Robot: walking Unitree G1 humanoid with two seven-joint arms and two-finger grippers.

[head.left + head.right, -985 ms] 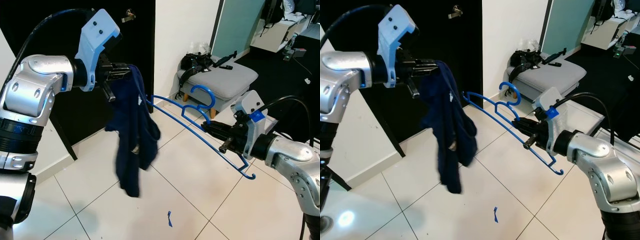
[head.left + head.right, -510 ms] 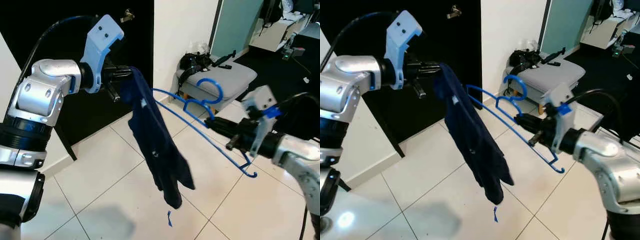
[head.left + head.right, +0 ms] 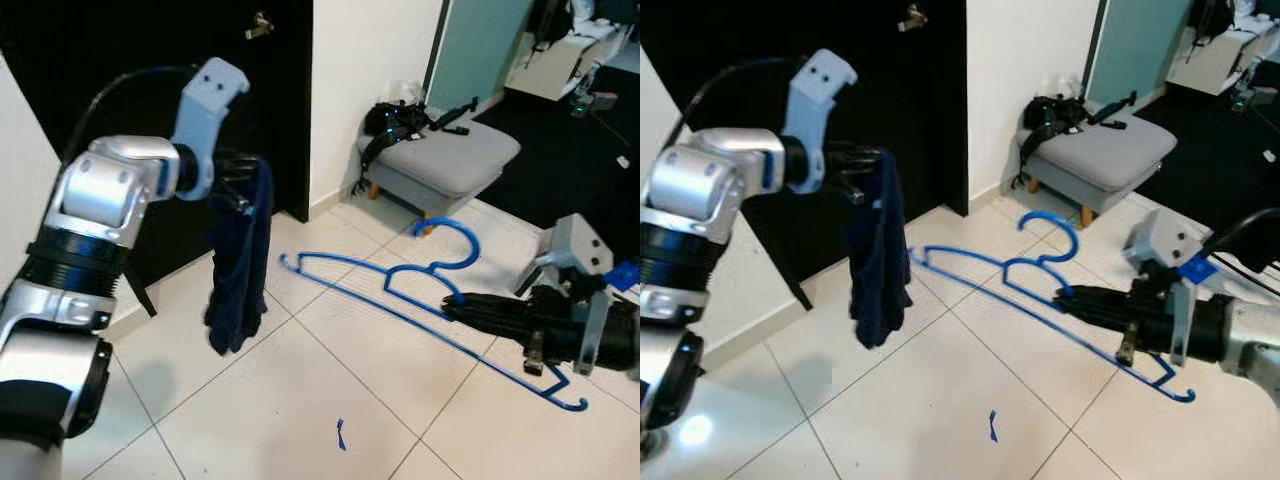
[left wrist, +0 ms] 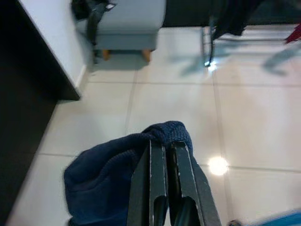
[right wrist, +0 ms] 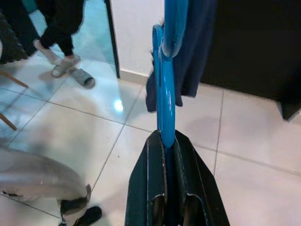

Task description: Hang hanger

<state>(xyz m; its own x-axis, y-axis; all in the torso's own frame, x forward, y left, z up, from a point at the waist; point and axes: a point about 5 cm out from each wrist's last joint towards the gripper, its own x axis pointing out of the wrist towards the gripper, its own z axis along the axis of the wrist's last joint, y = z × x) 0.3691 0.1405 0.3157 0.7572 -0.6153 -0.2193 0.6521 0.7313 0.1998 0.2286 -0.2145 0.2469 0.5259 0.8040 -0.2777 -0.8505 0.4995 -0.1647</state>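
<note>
Garment [image 3: 238, 262] first, at left of the frame — my left gripper [image 3: 243, 186] has its jaws pinched together on the dark blue cloth, which dangles before the black door [image 3: 120, 60]. Lower right, my right gripper [image 3: 462, 311] is clamped on the blue hanger [image 3: 400, 300], held low over the floor tiles [image 3: 290, 410]. I judge the dressing step unfinished — next I must bring hanger and collar together.

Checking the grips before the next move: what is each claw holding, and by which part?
Left claw pinches the dark navy knitted garment at its top fold. Right claw clamps the blue plastic hanger on its sloping shoulder.
</note>
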